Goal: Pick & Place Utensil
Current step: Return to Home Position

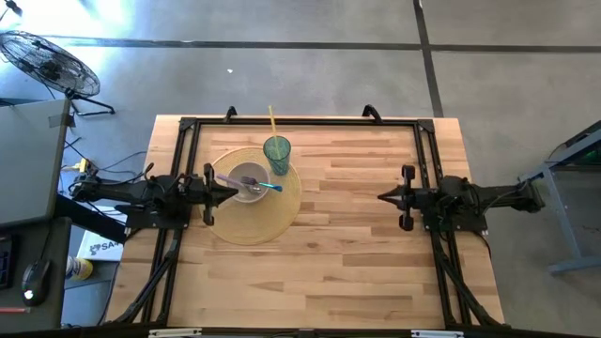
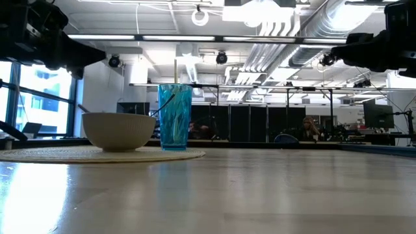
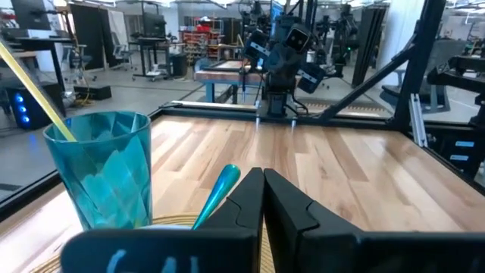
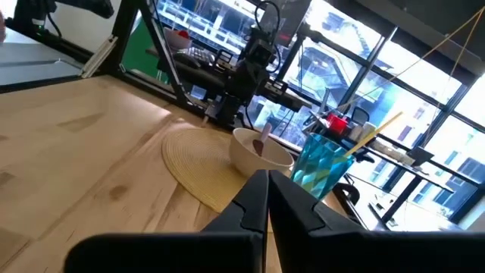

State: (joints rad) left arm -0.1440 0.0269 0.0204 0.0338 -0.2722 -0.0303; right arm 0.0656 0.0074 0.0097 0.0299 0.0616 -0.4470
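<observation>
Slim blue-handled metal fork (image 1: 268,187) lies in ribbed round off-white bowl (image 1: 239,175) on woven mat (image 1: 278,214); left claw (image 1: 231,192) and right claw (image 1: 383,197) closed, empty.

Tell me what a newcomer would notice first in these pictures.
A translucent blue cup with a yellow straw stands on a round woven mat on the left half of the wooden table. Next to it is an off-white bowl holding a blue-handled fork. The left tool, shut, hangs beside the bowl; the right tool, also shut, faces it across bare wood.
</observation>
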